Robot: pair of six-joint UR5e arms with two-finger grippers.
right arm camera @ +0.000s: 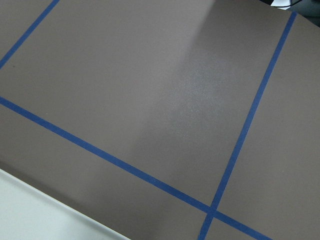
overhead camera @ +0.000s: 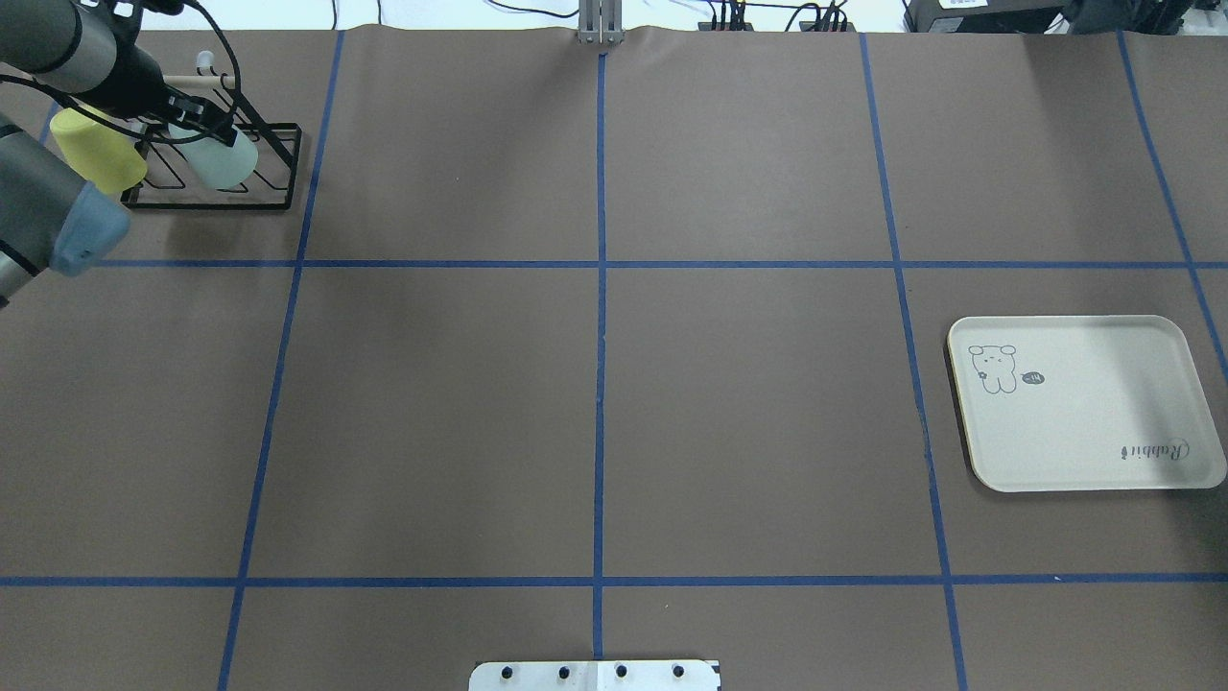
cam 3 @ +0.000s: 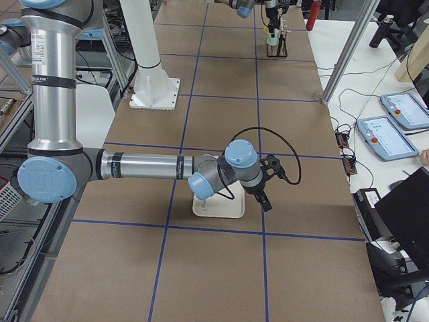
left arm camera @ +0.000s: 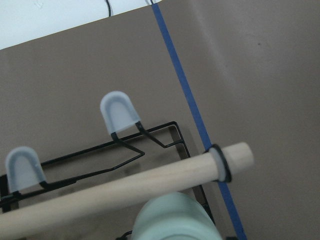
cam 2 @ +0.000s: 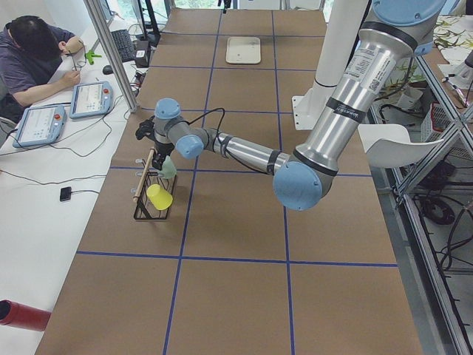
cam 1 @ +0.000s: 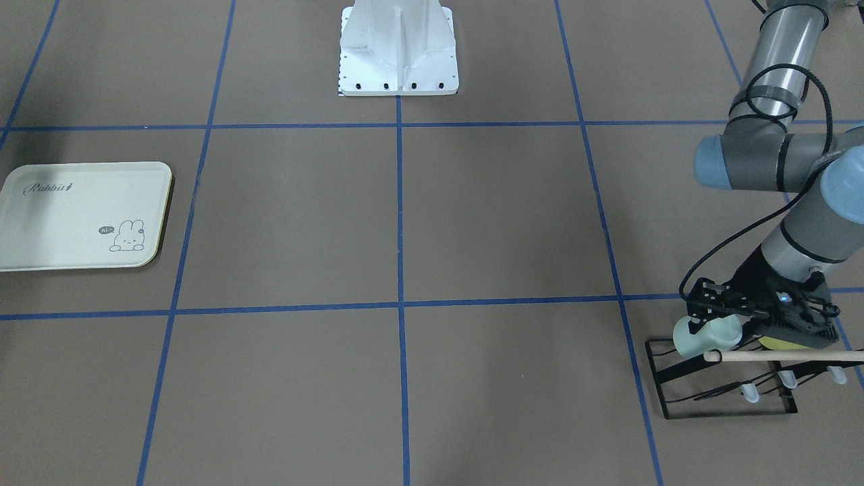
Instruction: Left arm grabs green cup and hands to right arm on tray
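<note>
The pale green cup lies tilted on a black wire rack, just under the rack's wooden dowel. My left gripper is down at the cup, its black body over the cup's base end. I cannot tell whether the fingers grip it. The cup's base fills the bottom of the left wrist view. The cream tray lies bare on the far side of the table. My right gripper hovers beside the tray; it is open.
A brighter yellow-green cup hangs on the same rack beside the green one. White-capped pegs stick up from the rack. The robot's white base stands mid-table. A person sits at a side desk with tablets.
</note>
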